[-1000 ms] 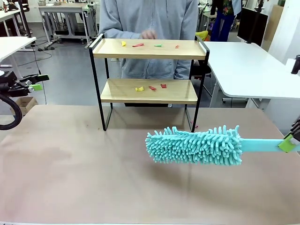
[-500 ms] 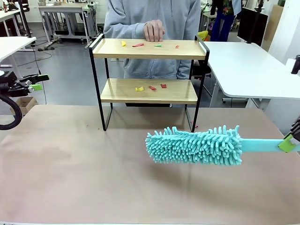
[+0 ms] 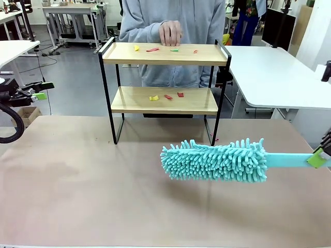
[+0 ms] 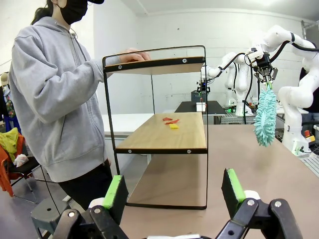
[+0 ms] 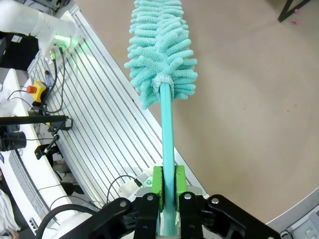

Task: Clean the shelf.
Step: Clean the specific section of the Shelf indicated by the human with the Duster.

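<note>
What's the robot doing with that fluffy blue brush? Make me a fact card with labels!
Shelf: two wooden boards, black frame, on the brown table
Top board: four small coloured scraps
Lower board: three scraps, one yellow, two red
Duster: fluffy turquoise, held level over the table before the shelf
Right gripper: shut on the duster's handle
Left gripper: open, empty, off to the side
Person: behind the shelf, hand at the top board's far edge

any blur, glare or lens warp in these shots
front view: sharp, evenly lit, a soft shadow under the duster on the table; left wrist view: wide-angle, ceiling line bows above the shelf; right wrist view: table edge curves, green glow on a white arm base.
</note>
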Available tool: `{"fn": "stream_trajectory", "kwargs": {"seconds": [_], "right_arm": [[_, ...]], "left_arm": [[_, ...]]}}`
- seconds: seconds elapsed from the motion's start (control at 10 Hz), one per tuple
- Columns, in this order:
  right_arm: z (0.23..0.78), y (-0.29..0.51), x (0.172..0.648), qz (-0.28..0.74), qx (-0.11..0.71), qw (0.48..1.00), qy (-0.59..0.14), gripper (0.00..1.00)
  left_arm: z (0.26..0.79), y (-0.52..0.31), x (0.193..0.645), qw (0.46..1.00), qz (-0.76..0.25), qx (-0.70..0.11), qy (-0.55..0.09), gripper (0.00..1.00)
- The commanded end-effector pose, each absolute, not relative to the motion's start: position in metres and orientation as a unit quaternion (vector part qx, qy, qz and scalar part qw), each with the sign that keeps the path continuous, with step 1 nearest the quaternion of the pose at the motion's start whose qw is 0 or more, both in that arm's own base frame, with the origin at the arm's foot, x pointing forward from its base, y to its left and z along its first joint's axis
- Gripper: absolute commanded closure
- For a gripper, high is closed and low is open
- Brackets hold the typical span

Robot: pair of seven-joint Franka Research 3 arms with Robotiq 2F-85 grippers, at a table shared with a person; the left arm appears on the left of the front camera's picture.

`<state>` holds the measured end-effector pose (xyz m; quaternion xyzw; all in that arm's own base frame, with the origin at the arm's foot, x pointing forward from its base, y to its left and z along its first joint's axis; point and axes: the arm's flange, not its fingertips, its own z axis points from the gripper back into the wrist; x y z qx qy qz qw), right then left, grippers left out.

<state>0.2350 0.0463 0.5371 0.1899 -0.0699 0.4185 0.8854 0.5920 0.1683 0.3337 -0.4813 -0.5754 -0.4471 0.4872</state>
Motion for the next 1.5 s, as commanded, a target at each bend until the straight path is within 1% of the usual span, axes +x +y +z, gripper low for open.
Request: {"fn": "stream_trajectory", "kwargs": {"seconds": [0.0, 0.4, 0.5, 0.6, 0.9, 1.1, 1.2, 1.3, 1.4], "right_arm": [[0.539, 0.047, 0.234, 0.409, 0.194, 0.889, -0.071, 0.87], [0.537, 0.046, 0.235, 0.418, 0.19, 0.885, -0.07, 0.87], [0.55, 0.059, 0.239, 0.416, 0.232, 0.873, -0.105, 0.87], [0.565, 0.072, 0.238, 0.397, 0.253, 0.873, -0.128, 0.87], [0.612, 0.127, 0.218, 0.379, 0.262, 0.868, -0.184, 0.87], [0.645, 0.167, 0.207, 0.371, 0.25, 0.867, -0.219, 0.87], [0.665, 0.191, 0.201, 0.347, 0.245, 0.877, -0.225, 0.87], [0.68, 0.217, 0.199, 0.325, 0.223, 0.877, -0.275, 0.87], [0.695, 0.248, 0.202, 0.288, 0.216, 0.886, -0.292, 0.87]], "left_arm": [[0.337, 0.167, 0.591, 0.486, -0.448, -0.48, -0.576, 0.0], [0.337, 0.167, 0.591, 0.486, -0.448, -0.48, -0.576, 0.0], [0.337, 0.167, 0.591, 0.486, -0.448, -0.48, -0.576, 0.0], [0.337, 0.167, 0.591, 0.486, -0.448, -0.48, -0.576, 0.0], [0.337, 0.167, 0.591, 0.486, -0.448, -0.48, -0.576, 0.0], [0.337, 0.167, 0.591, 0.486, -0.448, -0.48, -0.576, 0.0], [0.337, 0.167, 0.591, 0.486, -0.448, -0.48, -0.576, 0.0], [0.337, 0.167, 0.591, 0.486, -0.448, -0.48, -0.576, 0.0], [0.337, 0.167, 0.591, 0.486, -0.448, -0.48, -0.576, 0.0]]}}
